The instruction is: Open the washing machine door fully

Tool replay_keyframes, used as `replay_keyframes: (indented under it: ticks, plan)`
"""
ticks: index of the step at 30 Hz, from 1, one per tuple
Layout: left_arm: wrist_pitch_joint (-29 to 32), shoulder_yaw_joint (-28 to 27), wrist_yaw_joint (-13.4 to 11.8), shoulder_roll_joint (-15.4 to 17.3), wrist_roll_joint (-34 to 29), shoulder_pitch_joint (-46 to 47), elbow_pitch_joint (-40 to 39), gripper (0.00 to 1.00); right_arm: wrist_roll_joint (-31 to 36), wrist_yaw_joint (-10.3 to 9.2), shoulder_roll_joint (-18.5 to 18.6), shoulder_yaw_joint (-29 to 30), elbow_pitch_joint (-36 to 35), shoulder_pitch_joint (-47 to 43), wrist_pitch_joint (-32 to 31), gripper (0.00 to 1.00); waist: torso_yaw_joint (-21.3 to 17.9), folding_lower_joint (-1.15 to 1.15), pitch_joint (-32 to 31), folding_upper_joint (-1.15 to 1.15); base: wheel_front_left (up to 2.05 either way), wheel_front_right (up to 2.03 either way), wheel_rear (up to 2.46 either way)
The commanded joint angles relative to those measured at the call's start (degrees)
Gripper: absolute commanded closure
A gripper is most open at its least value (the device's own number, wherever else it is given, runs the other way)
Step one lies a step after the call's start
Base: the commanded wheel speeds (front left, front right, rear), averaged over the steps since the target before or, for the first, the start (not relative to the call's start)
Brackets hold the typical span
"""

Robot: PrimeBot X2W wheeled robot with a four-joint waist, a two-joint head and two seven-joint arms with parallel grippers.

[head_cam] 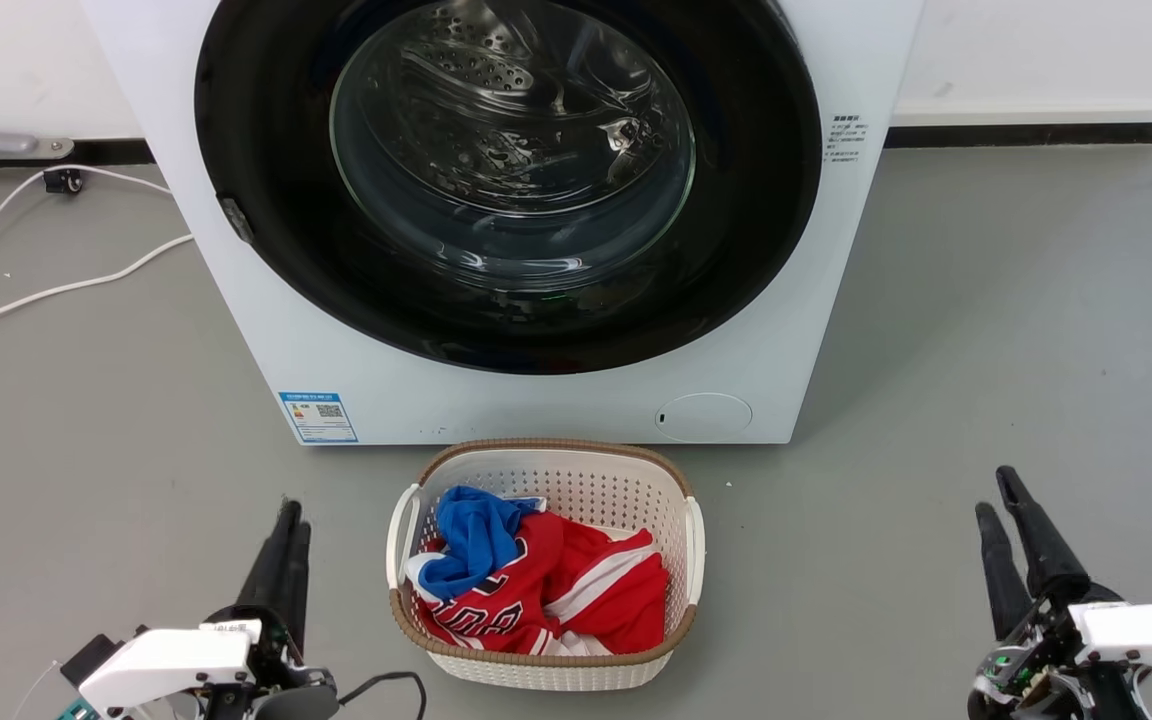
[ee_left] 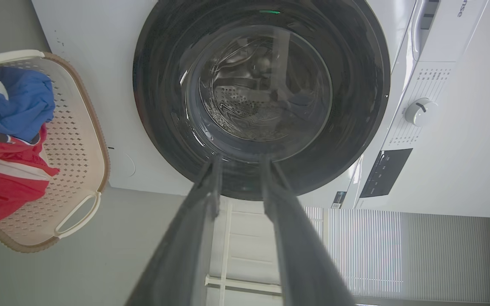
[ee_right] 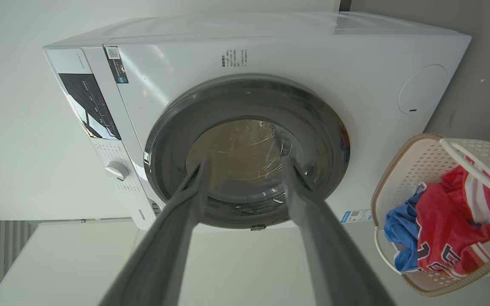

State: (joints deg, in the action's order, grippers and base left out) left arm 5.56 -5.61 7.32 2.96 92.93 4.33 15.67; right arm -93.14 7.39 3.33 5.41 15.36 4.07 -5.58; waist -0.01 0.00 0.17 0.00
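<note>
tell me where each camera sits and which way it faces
head view: on the head, looking down at the washing machine door and laundry basket; left gripper and right gripper at the bottom corners.
left wrist view: on the left wrist, rolled sideways, facing the door between its open jaws.
right wrist view: right wrist, rolled the opposite way, same door between its jaws.
all three share door and basket.

L gripper point(head_cam: 294, 520), R gripper point(head_cam: 995, 494): long dark fingers point(head_cam: 1046, 545), white wrist housings point(head_cam: 166, 665); L has black cable point(head_cam: 391, 680).
</note>
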Motion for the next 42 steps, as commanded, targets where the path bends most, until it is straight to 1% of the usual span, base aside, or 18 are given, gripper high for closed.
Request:
replay_keyframes:
  ticks: [1, 11, 14, 16, 20, 25, 35, 42]
  plan:
    - [-0.7, 0.6, 0.1, 0.2, -0.1, 1.1, -1.1, 0.00, 0.4, 0.01, 0.1, -0.4, -1.4, 0.9, 0.6, 0.00, 0.0, 0.00, 0.0, 0.00, 0.00, 0.00, 0.00]
    - [-3.2, 2.5, 0.1, 0.2, -1.2, 1.0, -2.5, 0.00, 2.5, 0.02, 0.0, -2.2, -3.1, -0.2, 3.2, 0.00, -0.1, 0.00, 0.0, 0.00, 0.00, 0.00, 0.00]
    - [-4.0, 2.7, 0.1, 0.2, -2.5, 0.9, -3.0, 0.00, 3.8, 0.02, 0.0, -2.6, -3.6, -0.6, 4.0, 0.00, -0.1, 0.00, 0.0, 0.00, 0.00, 0.00, 0.00]
    - [-4.5, 2.8, 0.1, 0.2, -4.4, 1.0, -3.4, 0.00, 5.2, 0.03, 0.1, -2.9, -3.9, -0.8, 4.5, 0.00, -0.1, 0.00, 0.0, 0.00, 0.00, 0.00, 0.00]
    - [-5.4, 2.6, 0.1, 0.1, -9.6, 1.1, -4.6, 0.00, 9.0, 0.03, 0.1, -3.1, -4.7, -1.1, 5.4, 0.00, -0.1, 0.00, 0.0, 0.00, 0.00, 0.00, 0.00]
    - [-6.6, 2.6, 0.1, 0.1, -18.1, 1.1, -6.2, 0.00, 15.5, 0.04, 0.1, -3.3, -5.9, -1.5, 6.6, 0.00, -0.1, 0.00, 0.0, 0.00, 0.00, 0.00, 0.00]
    - [-8.7, 5.3, -0.6, 0.1, -35.3, 0.6, -7.8, 0.00, 31.1, 0.05, 0.3, -3.2, -7.7, -2.5, 8.7, 0.00, 0.0, 0.00, -0.1, 0.00, 0.00, 0.00, 0.00]
    - [-10.1, 7.7, -1.4, 0.4, -45.2, 0.3, -6.7, 0.00, 42.6, 0.06, 0.3, -3.2, -8.0, -3.4, 10.0, 0.00, 0.0, 0.00, -0.3, 0.00, 0.00, 0.00, 0.00]
